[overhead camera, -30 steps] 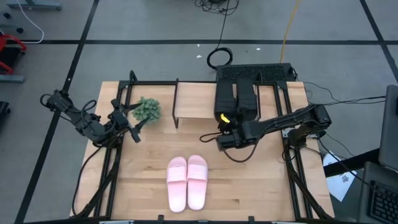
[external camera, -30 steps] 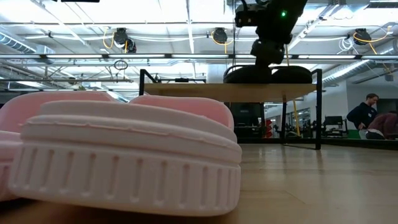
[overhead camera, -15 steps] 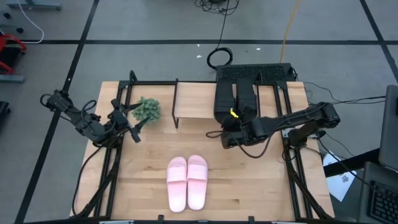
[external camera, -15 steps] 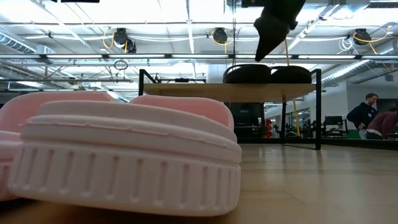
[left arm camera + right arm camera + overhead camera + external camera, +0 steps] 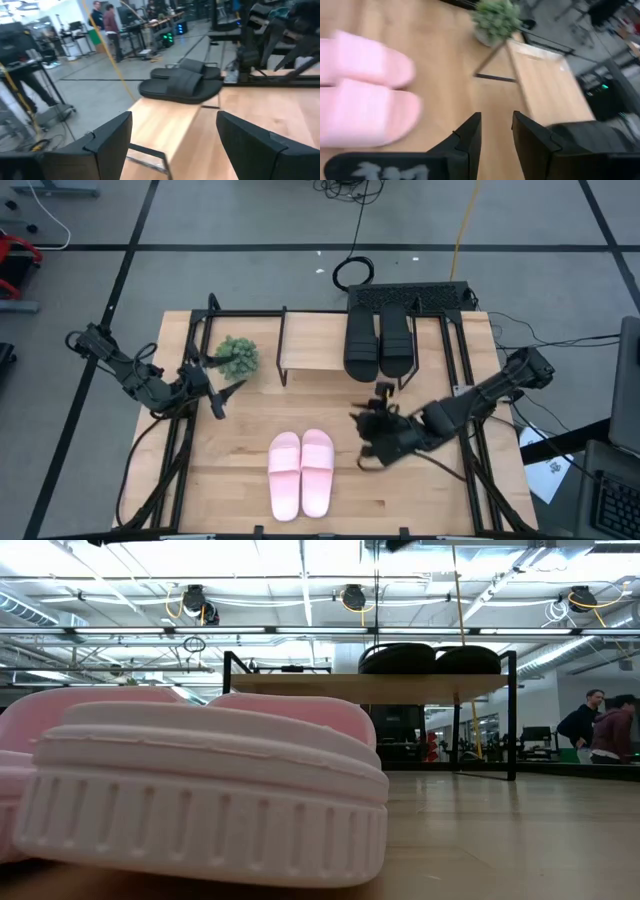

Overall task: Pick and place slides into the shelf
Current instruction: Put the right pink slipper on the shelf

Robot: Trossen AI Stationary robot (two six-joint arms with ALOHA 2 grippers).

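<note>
Nearest me on the table [image 5: 420,490] lies the pink pair [image 5: 302,472], side by side, soles down, toes pointing at the shelf; in the low view they fill the foreground [image 5: 200,790]. My right gripper [image 5: 372,442] hangs over the table just right of that pair, between it and the shelf, empty. Its fingers [image 5: 470,137] stand a narrow gap apart with nothing between them (the wrist view shows bare wood through the gap), and past them I see the pink pair [image 5: 365,102].

Further back on the left, my left gripper [image 5: 215,390] waits near the table's left rail, beside the small plant [image 5: 237,356]. Its fingers [image 5: 107,137] are spread wide and hold nothing.

At the far side stands the shelf [image 5: 315,348]. The black pair [image 5: 379,343] sits on its right half, side by side and touching; the left half of the board is bare. The low view shows them on top of the board [image 5: 430,659], with the legs below.

Beyond the table, two people [image 5: 605,725] stand in the room at far right.
</note>
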